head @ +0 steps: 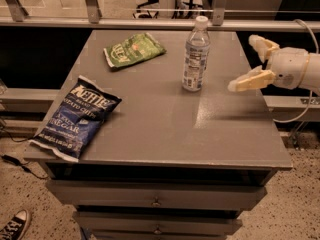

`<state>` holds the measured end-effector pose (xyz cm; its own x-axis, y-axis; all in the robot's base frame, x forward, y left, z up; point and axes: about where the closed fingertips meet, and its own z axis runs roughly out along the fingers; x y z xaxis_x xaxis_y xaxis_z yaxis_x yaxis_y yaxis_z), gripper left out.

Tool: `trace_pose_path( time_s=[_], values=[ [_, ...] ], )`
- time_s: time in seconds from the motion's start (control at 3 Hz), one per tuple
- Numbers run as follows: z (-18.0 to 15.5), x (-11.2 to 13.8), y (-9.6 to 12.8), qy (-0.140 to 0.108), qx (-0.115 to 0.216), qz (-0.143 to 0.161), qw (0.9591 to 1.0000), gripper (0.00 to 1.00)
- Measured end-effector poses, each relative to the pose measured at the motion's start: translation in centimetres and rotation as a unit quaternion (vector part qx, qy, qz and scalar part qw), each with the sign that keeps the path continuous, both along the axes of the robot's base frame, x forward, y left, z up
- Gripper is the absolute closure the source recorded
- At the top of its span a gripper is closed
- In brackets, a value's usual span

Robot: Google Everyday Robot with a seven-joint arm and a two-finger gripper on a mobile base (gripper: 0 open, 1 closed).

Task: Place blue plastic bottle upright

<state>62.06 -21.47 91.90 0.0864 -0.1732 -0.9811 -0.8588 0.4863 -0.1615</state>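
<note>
The blue plastic bottle (195, 55) is clear and pale bluish with a white cap and a white label. It stands upright on the grey table (165, 124), toward the back right. My gripper (247, 61) is to the right of the bottle, over the table's right edge, clear of the bottle. Its two pale fingers are spread wide apart with nothing between them.
A dark blue chip bag (76, 117) lies at the table's front left corner, overhanging the edge. A green chip bag (133, 49) lies at the back, left of the bottle. A metal rail (150, 23) runs behind the table. Drawers sit below the tabletop.
</note>
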Motion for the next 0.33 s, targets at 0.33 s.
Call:
trace_pose_path(
  time_s=[0.33],
  values=[
    [-0.07, -0.20, -0.75, 0.001, -0.002, -0.005, 1.0000, 0.00]
  ],
)
